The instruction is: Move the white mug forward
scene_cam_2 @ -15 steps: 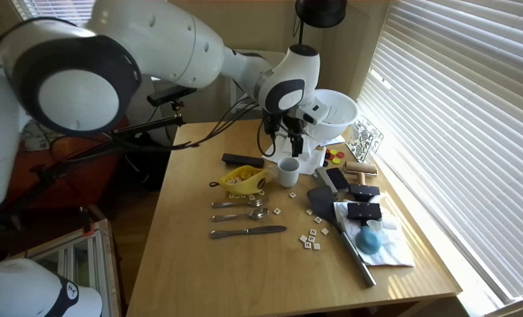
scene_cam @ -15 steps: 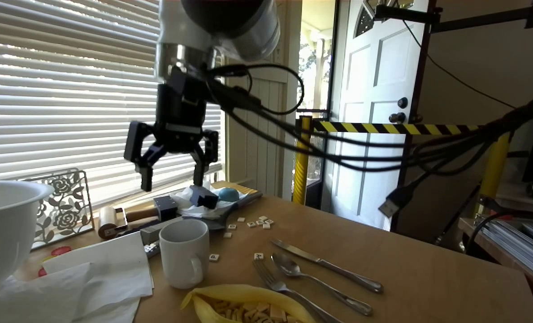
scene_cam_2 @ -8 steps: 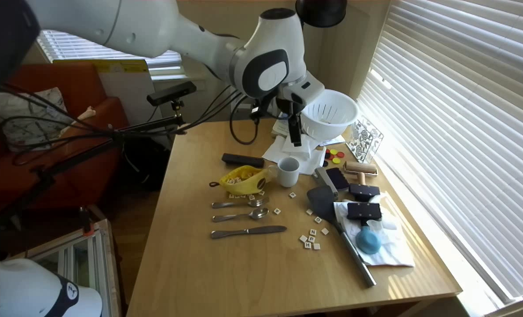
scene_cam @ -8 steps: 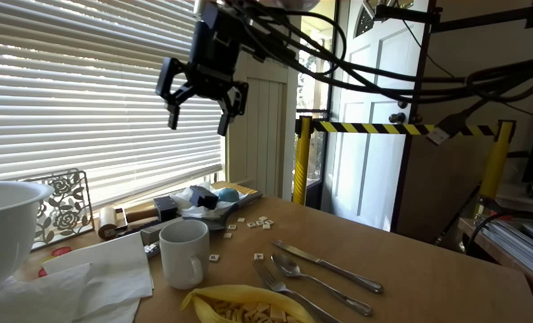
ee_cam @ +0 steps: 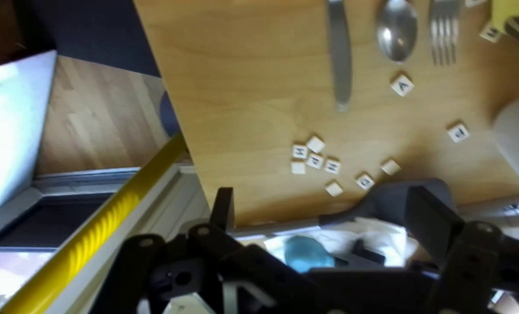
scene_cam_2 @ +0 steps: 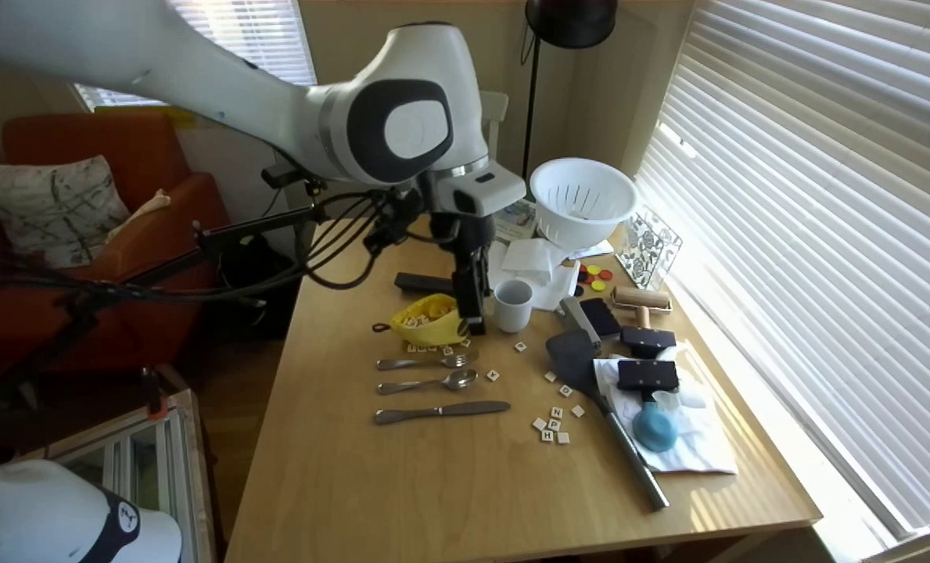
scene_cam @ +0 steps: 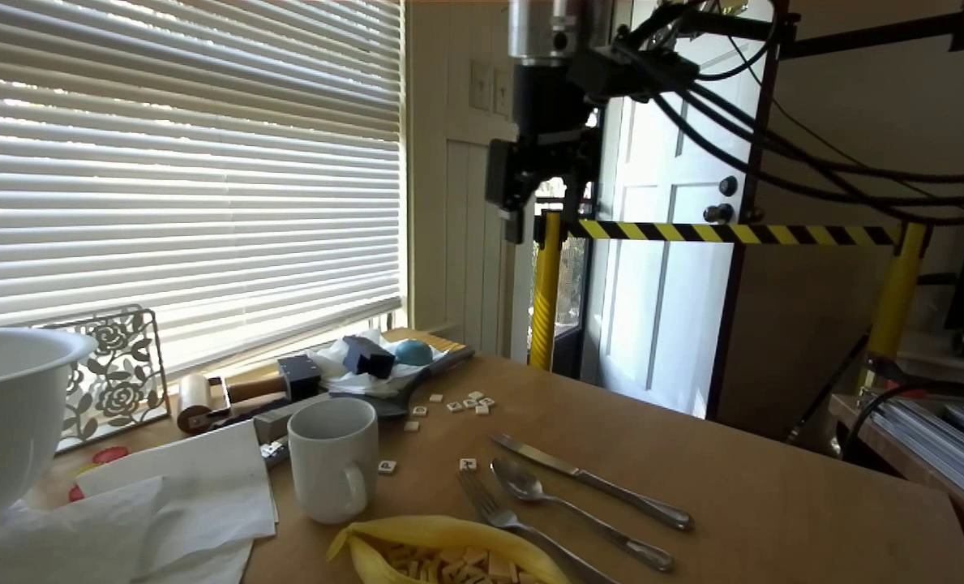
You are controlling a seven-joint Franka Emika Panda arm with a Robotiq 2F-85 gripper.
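My gripper (ee_cam: pixel 320 206) is up high over the table (scene_cam_2: pixel 339 485), and its two black fingers (ee_cam: pixel 222 209) are spread wide, holding nothing. In both exterior views, the white mug (scene_cam: pixel 332 462) stands upright on the table, apart from my fingers. It is just beside a yellow pouch (scene_cam_2: pixel 431 336) with little tiles (scene_cam: pixel 457 564) in it. Near them lie a fork (scene_cam_2: pixel 429 363), a spoon (scene_cam_2: pixel 431 383) and a knife (scene_cam_2: pixel 443 410). In my wrist view, the mug sits at the right edge, partly cut off.
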